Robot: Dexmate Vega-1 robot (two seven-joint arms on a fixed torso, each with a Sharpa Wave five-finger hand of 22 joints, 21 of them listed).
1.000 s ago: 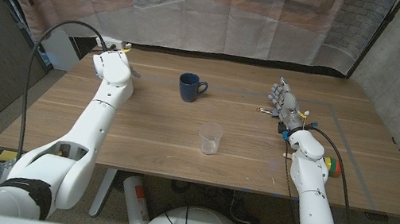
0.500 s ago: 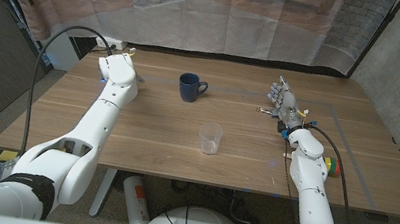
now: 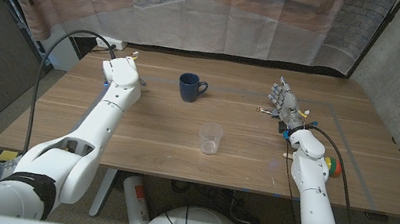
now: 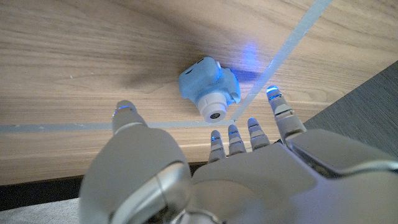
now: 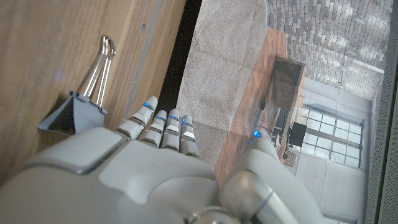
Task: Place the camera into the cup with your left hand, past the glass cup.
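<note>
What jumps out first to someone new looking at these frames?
Probably the small blue toy camera on the wood, just beyond the open left hand that hovers over it. Next, in the head view, the dark blue mug at the table's far middle, with the clear glass cup nearer the robot. The right hand stands open, fingers toward the table's far edge.

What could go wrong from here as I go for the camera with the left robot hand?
The small blue camera lies loose on the table in front of the open left robot hand, not yet touched; a sloppy close could push it away instead of gripping it. On the way to the blue mug, the arm could clip the glass cup, which stands nearer the robot. The mug's mouth looks narrow, so the camera may catch on the rim.
</note>
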